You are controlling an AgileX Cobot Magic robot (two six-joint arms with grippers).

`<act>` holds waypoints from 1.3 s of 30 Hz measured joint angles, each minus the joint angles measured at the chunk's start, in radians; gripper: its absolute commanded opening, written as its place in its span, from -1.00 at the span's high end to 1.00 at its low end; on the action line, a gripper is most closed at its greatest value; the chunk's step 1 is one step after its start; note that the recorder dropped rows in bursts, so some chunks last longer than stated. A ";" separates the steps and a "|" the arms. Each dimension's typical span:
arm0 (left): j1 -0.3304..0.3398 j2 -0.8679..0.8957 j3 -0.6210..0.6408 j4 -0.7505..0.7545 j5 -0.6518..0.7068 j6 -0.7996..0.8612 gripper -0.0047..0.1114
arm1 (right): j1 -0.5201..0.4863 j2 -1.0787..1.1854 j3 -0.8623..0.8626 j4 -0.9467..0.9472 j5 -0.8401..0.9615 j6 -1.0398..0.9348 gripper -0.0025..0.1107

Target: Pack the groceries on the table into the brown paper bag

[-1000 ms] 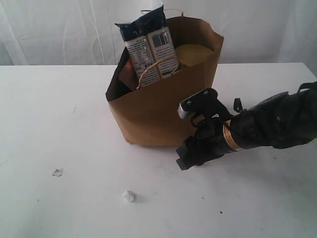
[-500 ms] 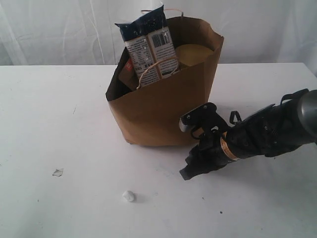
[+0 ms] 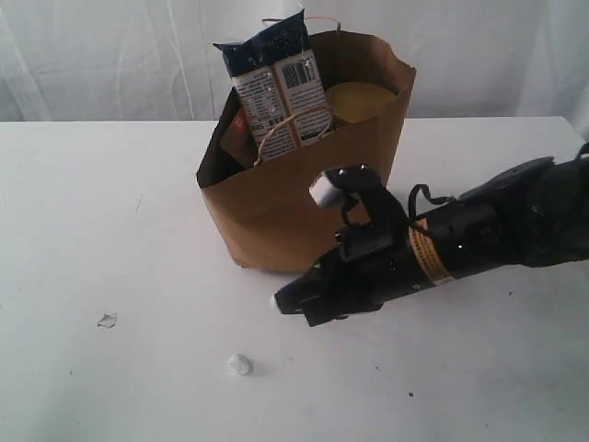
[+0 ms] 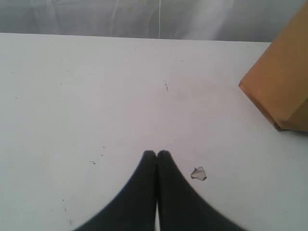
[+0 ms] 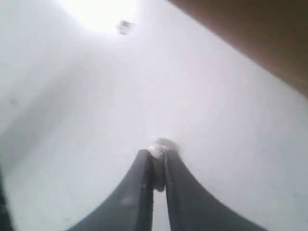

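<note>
White crumpled ball [image 3: 239,365]: closest thing to the camera, sitting loose on the desk [image 3: 83,212], nothing touching it.
Flat scrap [image 3: 108,320]: off to the left and a bit further back, also loose. In the left wrist view it appears just beside the fingertips, not touching them.
Left fingers [image 4: 155,157]: pressed together with nothing between them, well above bare desk. Can't spot them in the exterior view.
Right fingers [image 3: 283,301]: pretty much closed, pinching a white bit [image 5: 162,143] right at the tips. They're above the desk, not touching it.
Right arm [image 3: 460,241]: black, comes in from the right and crosses in front of the bag's lower right part.
Brown paper bag [image 3: 285,207]: upright around mid-desk, top open, just behind the right fingers.
Long blue-white packet [image 3: 271,87]: in the bag, standing on end, top half poking out above the rim on the left side and tilted a little. A cord handle [image 3: 296,129] loops in front of it.
Gold-lidded jar [image 3: 361,101]: in the bag too, right of the packet, only the lid showing below the rim.
Dark thing with a red patch [image 3: 236,129]: inside at the bag's left edge, too hidden to say what it is.
Curtain [image 3: 92,55]: white, hanging behind the desk.
</note>
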 measured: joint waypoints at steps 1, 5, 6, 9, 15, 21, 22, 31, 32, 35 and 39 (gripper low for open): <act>0.000 0.000 0.000 0.000 0.000 0.000 0.92 | 0.000 -0.029 0.000 0.000 -0.069 0.017 0.96; 0.000 0.000 0.000 0.000 0.000 0.000 0.92 | 0.026 -0.138 -0.030 0.006 -0.308 0.055 0.96; 0.000 0.000 0.000 0.000 0.000 0.000 0.92 | 0.039 -0.166 -0.042 0.015 -0.348 0.057 0.96; 0.000 0.000 0.000 0.000 0.000 0.000 0.92 | 0.095 -0.235 -0.101 0.093 -0.367 0.056 0.96; 0.000 0.000 0.000 0.000 0.000 0.000 0.92 | 0.175 -0.291 -0.274 0.246 0.003 -0.123 0.94; 0.000 0.000 0.000 0.000 0.000 0.000 0.92 | 0.185 -0.243 -0.315 0.248 0.531 -0.200 0.51; 0.000 0.000 0.000 0.000 0.000 0.000 0.92 | 0.185 -0.233 -0.315 0.248 0.584 -0.202 0.44; 0.000 0.000 0.000 0.000 0.000 0.000 0.92 | 0.185 -0.222 -0.315 0.257 0.709 -0.206 0.28; 0.000 0.000 0.000 0.000 0.000 0.000 0.92 | 0.185 -0.234 -0.315 0.261 0.669 -0.206 0.32; 0.000 0.000 0.000 0.000 0.000 0.000 0.92 | 0.185 -0.273 -0.315 0.264 0.509 -0.206 0.57; 0.000 0.000 0.000 0.000 0.000 0.000 0.92 | 0.185 -0.314 -0.315 0.182 0.352 -0.206 0.95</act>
